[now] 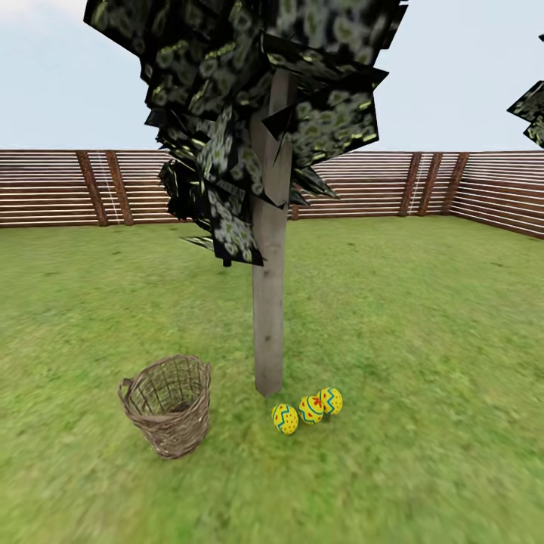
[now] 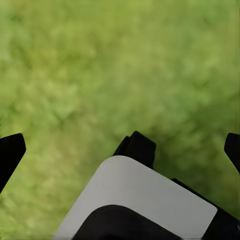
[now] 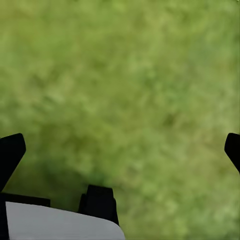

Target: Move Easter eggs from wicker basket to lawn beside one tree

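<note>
Three yellow Easter eggs (image 1: 310,409) with blue zigzags lie in a row on the lawn (image 1: 423,340), just right of the foot of a tree (image 1: 269,317) with a pale grey-beige trunk. The wicker basket (image 1: 168,404) stands upright left of the trunk, and no egg shows through its open top. In the left wrist view my left gripper (image 2: 120,147) hangs open over bare grass, fingertips (image 2: 11,150) far apart. My right gripper (image 3: 120,147) is likewise open above grass, with nothing between its fingertips (image 3: 11,150).
A brown slatted fence (image 1: 60,187) rings the garden at the back. Dark foliage of another tree (image 1: 533,113) shows at the right edge. Open grass stretches on all sides of the trunk. A white-and-black part of the robot (image 2: 145,200) lies below the left gripper.
</note>
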Available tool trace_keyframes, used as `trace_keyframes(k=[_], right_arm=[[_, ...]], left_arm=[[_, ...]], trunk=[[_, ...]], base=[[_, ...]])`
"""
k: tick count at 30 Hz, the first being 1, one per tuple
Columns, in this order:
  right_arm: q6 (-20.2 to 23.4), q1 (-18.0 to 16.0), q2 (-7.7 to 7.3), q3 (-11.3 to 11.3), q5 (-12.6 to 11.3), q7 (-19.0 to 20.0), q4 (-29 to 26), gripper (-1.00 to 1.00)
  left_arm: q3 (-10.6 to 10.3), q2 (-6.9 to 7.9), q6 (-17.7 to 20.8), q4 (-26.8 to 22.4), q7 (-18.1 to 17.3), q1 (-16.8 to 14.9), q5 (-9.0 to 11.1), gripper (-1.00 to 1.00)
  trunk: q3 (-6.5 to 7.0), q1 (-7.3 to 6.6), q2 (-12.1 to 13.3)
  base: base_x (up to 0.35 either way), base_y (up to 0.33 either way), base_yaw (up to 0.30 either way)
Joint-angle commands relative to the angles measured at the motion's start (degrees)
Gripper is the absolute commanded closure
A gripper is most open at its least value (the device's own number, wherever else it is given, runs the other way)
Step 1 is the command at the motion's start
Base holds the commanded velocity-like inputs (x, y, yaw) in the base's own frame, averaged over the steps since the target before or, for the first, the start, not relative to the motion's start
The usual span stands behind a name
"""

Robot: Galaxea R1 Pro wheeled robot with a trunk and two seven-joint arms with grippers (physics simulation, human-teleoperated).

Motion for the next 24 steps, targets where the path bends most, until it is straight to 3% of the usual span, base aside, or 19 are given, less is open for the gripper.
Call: trace_keyframes(k=[1, 4, 24], right_arm=[[-0.21, -0.07, 0.02, 0.23, 0.56, -0.38, 0.18, -1.00], [-0.21, -0.09, 0.02, 0.23, 0.54, -0.37, 0.17, -1.00], [-0.21, -0.07, 0.02, 0.22, 0.56, -0.38, 0.18, -1.00]], left_arm=[[-0.48, -0.03, 0.27, 0.02, 0.13, -0.01, 0.30, -1.00], [-0.48, -0.01, 0.28, 0.03, 0.13, 0.05, 0.30, -1.00], [-0.48, -0.10, 0.19, 0.04, 0.13, 2.57, 0.21, -1.00]], trunk=[[0.13, -0.23, 0.39], [0.67, -0.89, 1.59], [0.67, -0.89, 1.59]], base=[[0.000, 0.000, 0.000], [0.000, 0.000, 0.000], [0.000, 0.000, 0.000]])
